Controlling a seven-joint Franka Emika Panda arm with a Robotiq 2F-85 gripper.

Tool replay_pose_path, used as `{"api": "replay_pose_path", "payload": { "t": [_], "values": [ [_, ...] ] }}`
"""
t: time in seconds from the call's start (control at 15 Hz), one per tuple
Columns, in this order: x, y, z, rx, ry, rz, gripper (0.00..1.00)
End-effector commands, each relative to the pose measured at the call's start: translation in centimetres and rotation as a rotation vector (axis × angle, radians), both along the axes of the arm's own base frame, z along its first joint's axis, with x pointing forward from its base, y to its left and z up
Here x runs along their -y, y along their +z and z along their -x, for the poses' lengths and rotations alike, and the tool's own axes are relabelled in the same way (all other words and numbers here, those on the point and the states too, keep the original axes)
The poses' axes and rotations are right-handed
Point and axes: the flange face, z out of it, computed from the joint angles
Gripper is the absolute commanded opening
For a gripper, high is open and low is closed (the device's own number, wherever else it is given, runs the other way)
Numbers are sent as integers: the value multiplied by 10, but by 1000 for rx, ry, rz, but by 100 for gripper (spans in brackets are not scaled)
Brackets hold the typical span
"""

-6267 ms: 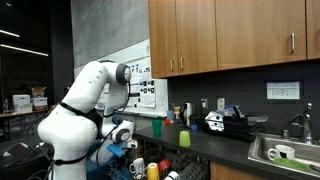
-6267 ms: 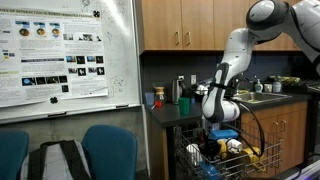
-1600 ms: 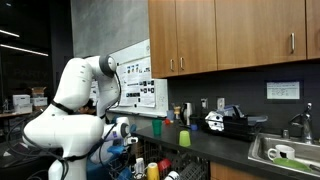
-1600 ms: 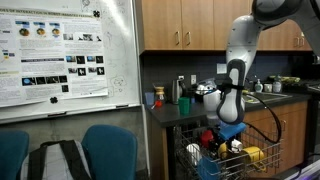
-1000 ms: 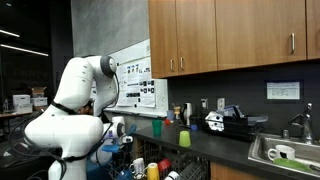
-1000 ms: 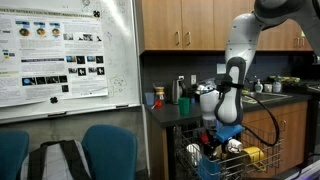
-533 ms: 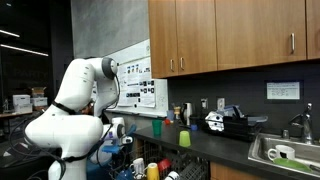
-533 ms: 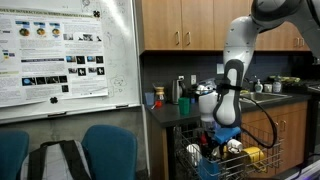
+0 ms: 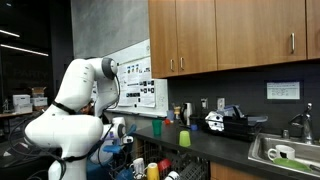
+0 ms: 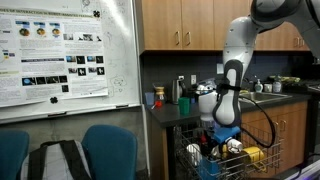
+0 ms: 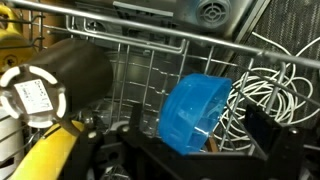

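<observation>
2 cups lie on their sides in the wire rack point(image 11: 150, 55): a dark cup point(image 11: 65, 70) and, just beside it, a smaller blue cup point(image 11: 195, 115). My pincer point(image 10: 222, 142) hangs wide open inside the rack, holding nothing. I judge a clean grip needs me squared to the blue cup's wall, clear of the white cables point(image 11: 262, 75). The blue cup sits close ahead of me, roughly centred.

Bowl point(image 11: 195, 115) in rack point(image 11: 150, 40), cup point(image 11: 78, 66) at left — cables point(image 11: 268, 85) at right

The blue cup point(image 11: 195, 112) looks smooth plastic — the rack point(image 11: 130, 42), thin grey metal wire.
</observation>
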Motion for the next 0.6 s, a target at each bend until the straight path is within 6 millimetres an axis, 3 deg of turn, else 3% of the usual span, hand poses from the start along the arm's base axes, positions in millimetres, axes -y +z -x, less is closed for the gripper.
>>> {"api": "replay_pose_path", "payload": {
  "t": [0.0,0.53],
  "values": [
    [10,-12,-11,6,-7,29,100],
    [21,-44,-20,-48,-32,34,100]
  ]
}}
